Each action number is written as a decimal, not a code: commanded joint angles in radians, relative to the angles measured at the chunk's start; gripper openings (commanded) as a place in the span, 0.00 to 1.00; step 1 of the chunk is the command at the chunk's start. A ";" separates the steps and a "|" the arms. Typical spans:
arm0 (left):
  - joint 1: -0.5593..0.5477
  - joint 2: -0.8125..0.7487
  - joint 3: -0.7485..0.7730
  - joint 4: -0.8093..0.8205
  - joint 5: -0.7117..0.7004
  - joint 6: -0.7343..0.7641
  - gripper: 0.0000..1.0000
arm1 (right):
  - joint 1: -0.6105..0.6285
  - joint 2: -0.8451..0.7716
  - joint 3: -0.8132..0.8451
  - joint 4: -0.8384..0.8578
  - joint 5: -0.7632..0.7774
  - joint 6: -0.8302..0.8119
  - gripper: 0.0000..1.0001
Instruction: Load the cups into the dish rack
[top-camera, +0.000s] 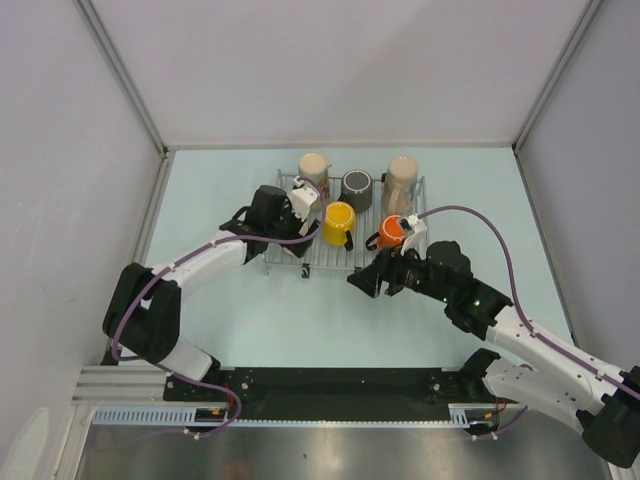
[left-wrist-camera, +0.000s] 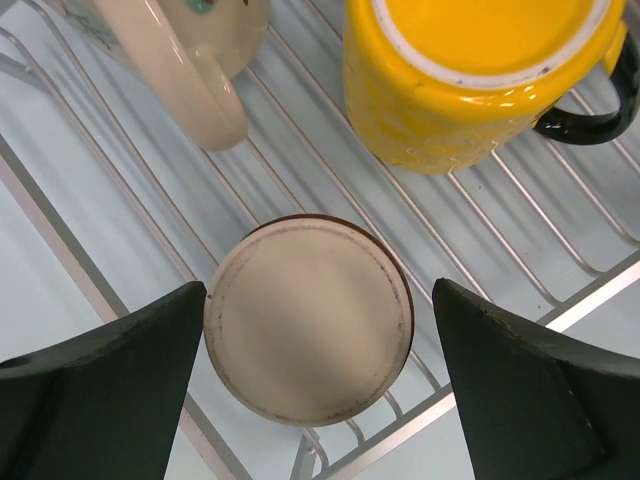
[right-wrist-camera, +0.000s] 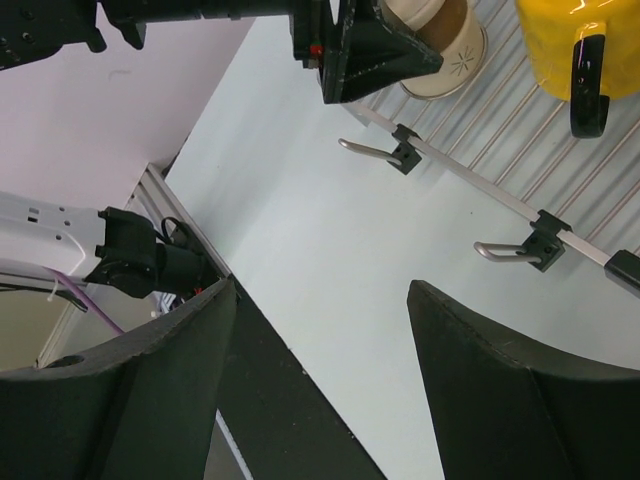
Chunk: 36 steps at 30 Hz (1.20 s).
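The dish rack (top-camera: 330, 258) carries a cream cup (top-camera: 313, 168), a dark cup (top-camera: 357, 188), a second cream cup (top-camera: 400, 175), a yellow cup (top-camera: 338, 222) and an orange cup (top-camera: 388, 234). My left gripper (top-camera: 305, 215) hangs over the rack's front left, open. In the left wrist view, my left gripper (left-wrist-camera: 320, 290) straddles an upside-down cup with a cream bottom (left-wrist-camera: 308, 320) standing on the wires (left-wrist-camera: 560, 250); the left finger is at its edge, the right finger apart. My right gripper (top-camera: 362, 282) (right-wrist-camera: 320, 290) is open and empty over the table, just in front of the rack.
The left wrist view also shows a cream handled cup (left-wrist-camera: 190, 70) and the upside-down yellow cup (left-wrist-camera: 470, 70), both close behind the straddled one. The rack's front rail with black clips (right-wrist-camera: 470, 170) lies ahead of my right gripper. White walls enclose the table on three sides.
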<state>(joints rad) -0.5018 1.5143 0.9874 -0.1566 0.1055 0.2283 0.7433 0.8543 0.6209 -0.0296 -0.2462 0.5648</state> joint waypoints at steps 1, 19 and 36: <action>-0.001 0.009 0.011 -0.003 -0.030 -0.001 1.00 | -0.010 0.002 -0.007 0.063 -0.019 -0.022 0.75; 0.003 -0.298 0.022 0.000 -0.081 -0.014 1.00 | -0.032 -0.014 -0.050 0.039 0.111 -0.071 0.92; 0.014 -0.506 -0.167 0.103 -0.101 -0.007 1.00 | 0.048 -0.107 -0.026 -0.113 0.573 -0.079 1.00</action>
<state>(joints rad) -0.4950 1.0222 0.8200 -0.1093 0.0204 0.2279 0.7677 0.7910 0.5701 -0.1410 0.2077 0.4999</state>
